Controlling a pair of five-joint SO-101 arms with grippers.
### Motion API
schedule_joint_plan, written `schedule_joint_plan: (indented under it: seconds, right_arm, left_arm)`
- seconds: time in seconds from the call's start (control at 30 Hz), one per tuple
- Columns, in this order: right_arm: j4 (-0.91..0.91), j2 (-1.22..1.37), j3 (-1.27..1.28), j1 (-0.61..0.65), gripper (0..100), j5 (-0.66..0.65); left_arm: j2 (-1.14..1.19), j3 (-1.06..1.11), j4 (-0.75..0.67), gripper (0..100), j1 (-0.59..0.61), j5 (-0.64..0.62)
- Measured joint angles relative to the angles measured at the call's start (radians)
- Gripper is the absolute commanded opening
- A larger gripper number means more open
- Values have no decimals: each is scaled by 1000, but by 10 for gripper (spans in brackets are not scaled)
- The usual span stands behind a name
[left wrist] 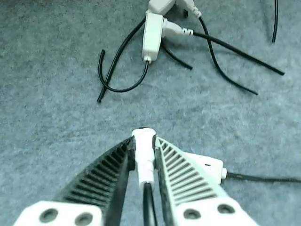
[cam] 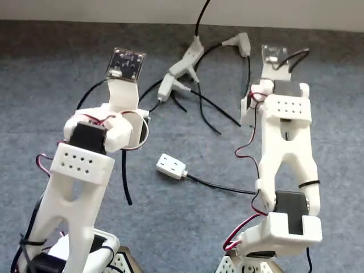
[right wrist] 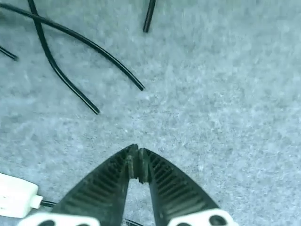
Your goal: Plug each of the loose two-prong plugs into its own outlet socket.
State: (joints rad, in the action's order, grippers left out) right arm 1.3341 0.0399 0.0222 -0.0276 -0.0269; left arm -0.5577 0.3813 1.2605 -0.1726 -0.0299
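Note:
My left gripper (left wrist: 143,149) is shut on a white two-prong plug (left wrist: 143,162), held lengthwise between the fingers above the grey carpet. Its black cable (cam: 125,176) hangs down beside the left arm. A white outlet socket (cam: 170,166) lies on the carpet between the arms, and it also peeks out behind one left finger (left wrist: 211,167). Farther off lies another white socket (left wrist: 151,35) with a white plug (left wrist: 176,29) in its side. My right gripper (right wrist: 138,162) is shut with nothing in it, low over bare carpet. The middle socket's corner (right wrist: 16,200) lies close beside it.
Black cables (right wrist: 94,44) with loose ends cross the carpet ahead of the right gripper. More white sockets and plugs (cam: 187,60) cluster at the back centre, and a white cable end piece (cam: 242,42) lies at the back right. A curled black cable (left wrist: 113,70) lies near the far socket.

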Motion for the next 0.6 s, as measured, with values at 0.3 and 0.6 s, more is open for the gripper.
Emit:
schedule_joint_plan:
  seconds: [0.3, 0.6]
  right_arm:
    - [-232, 0, 385, -12, 6, 0]
    - [-463, -21, 628, -57, 6, 0]
  left_arm:
    - [176, -186, 181, 8, -78, 37]
    - [397, -279, 216, 8, -256, 41]
